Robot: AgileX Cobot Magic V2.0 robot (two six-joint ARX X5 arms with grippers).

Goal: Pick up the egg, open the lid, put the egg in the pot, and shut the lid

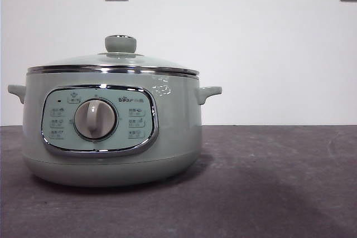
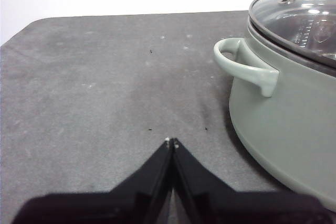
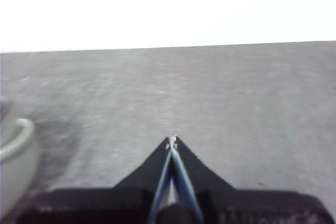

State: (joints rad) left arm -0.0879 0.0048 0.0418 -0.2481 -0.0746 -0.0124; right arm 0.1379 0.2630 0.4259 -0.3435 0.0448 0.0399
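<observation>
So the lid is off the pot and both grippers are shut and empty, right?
Not quite. The front view shows the lid sitting closed on the pot, knob up. The rest holds: the left gripper and right gripper are both shut with nothing between the jaws.

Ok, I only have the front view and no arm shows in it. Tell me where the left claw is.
Observer: The left claw is shut and empty, low over the dark mat beside the pot, near its side handle.
Operator: Now give me the right one.
Observer: The right claw is shut and empty too, on the pot's far side; the other handle sits at the edge of its view.
Operator: Find me the egg.
Observer: No egg shows in any view. From above, the glass lid is seated on the pot, and I can't make out an egg through it.
</observation>
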